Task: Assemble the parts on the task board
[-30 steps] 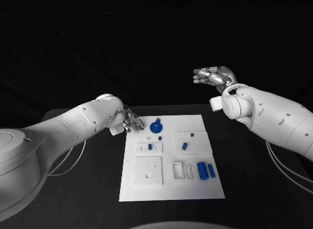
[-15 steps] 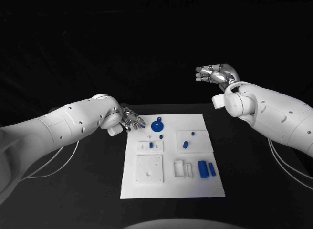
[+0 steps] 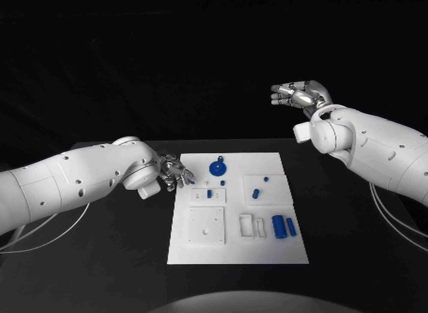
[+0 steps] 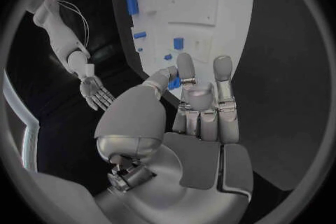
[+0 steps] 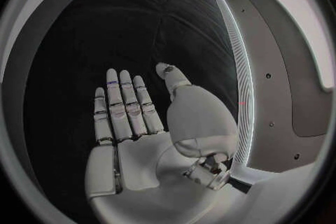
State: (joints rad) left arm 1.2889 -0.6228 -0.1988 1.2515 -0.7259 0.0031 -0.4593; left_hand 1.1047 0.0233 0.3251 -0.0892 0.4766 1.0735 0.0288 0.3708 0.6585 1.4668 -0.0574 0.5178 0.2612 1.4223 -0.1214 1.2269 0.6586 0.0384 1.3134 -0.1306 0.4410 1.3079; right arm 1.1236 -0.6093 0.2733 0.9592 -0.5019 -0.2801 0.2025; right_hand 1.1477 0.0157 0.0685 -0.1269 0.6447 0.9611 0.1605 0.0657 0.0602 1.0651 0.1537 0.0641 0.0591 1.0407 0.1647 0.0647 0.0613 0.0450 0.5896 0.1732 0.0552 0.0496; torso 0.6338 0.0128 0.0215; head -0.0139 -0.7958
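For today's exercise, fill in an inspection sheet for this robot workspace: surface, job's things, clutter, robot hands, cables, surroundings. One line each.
Surface: black table, matte, no spills seen.
Job's things: white task board lies flat mid-table; blue parts lie on it, including a round blue part near its far edge.
Clutter: nothing seen.
Robot hands: left robot hand hovers at the board's far left corner, holding a small blue part; right robot hand is raised beyond the table, open, empty.
Cables: thin pale cables hang under both arms.
Surroundings: dark backdrop.
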